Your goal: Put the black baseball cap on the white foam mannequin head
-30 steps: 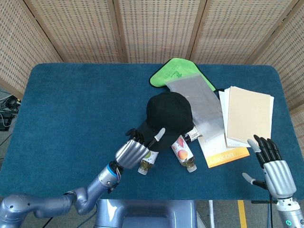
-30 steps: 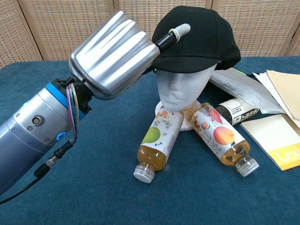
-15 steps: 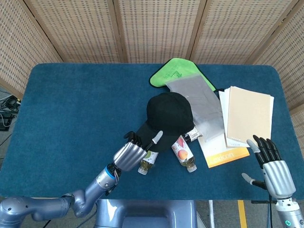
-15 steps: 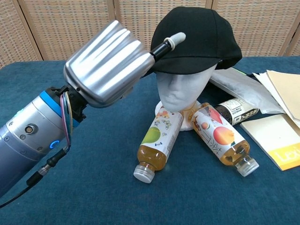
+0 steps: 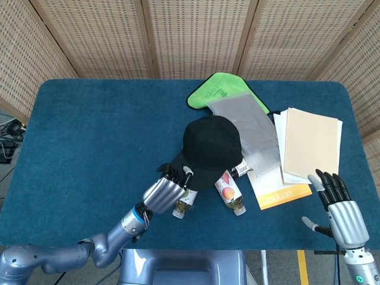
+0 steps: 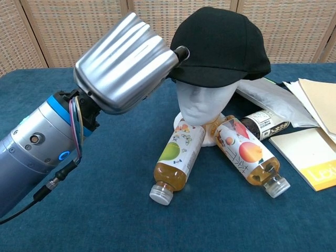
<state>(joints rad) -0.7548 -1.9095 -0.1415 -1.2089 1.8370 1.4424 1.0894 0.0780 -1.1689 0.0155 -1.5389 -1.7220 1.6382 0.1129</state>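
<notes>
Black cap (image 6: 223, 44) sits on the foam head (image 6: 202, 105), brim still pinched by the left robot hand (image 6: 123, 63). Right robot hand (image 5: 341, 208) idles open, fingers apart, near the surface (image 5: 95, 136) edge. Risk: pulling away before letting go drags the cap askew or tips the light head onto the bottles (image 6: 176, 160).

The left arm is stretched forward and up from the lower left, its blue-ringed wrist trailing cables. The left hand (image 6: 126, 60) is seen from its silver back, fingers (image 5: 173, 173) curled away from the camera; the cap's brim is gripped. The right hand (image 5: 341, 209) is held low at the right edge, back upward, fingers spread forward and thumb out to the side, nothing in it
</notes>
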